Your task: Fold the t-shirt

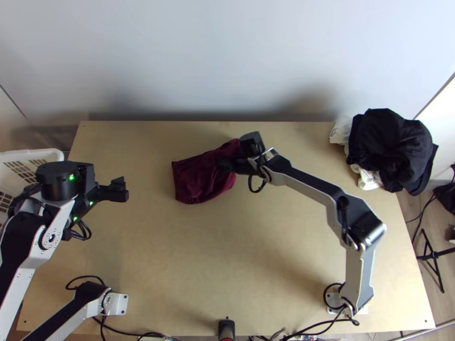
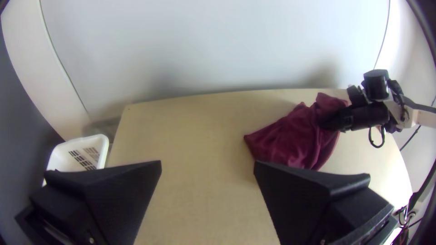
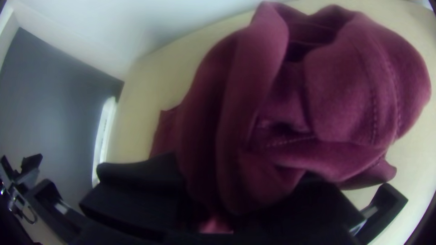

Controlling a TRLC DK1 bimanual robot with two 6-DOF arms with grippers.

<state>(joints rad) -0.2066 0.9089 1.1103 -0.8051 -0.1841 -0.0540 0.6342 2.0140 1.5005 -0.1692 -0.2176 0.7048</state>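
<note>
The maroon t-shirt (image 1: 196, 177) lies bunched in the table's upper middle, its near-left part flatter. My right gripper (image 1: 226, 165) is at the shirt's right part; in the right wrist view, the gripper (image 3: 211, 199) is shut on thick folds of the t-shirt (image 3: 281, 113), which hide its fingertips. My left gripper (image 1: 120, 188) is held over the table's left side, apart from the cloth. In the left wrist view, the left gripper (image 2: 208, 164) stands open with nothing between its fingers, and the t-shirt (image 2: 290, 138) lies beyond it.
A white basket (image 1: 34, 154) stands off the table's left edge. Dark and white cloths (image 1: 389, 148) are heaped at the far right corner. Bare table (image 1: 216, 256) stretches between the arms, with cables along the near edge and a pale wall behind.
</note>
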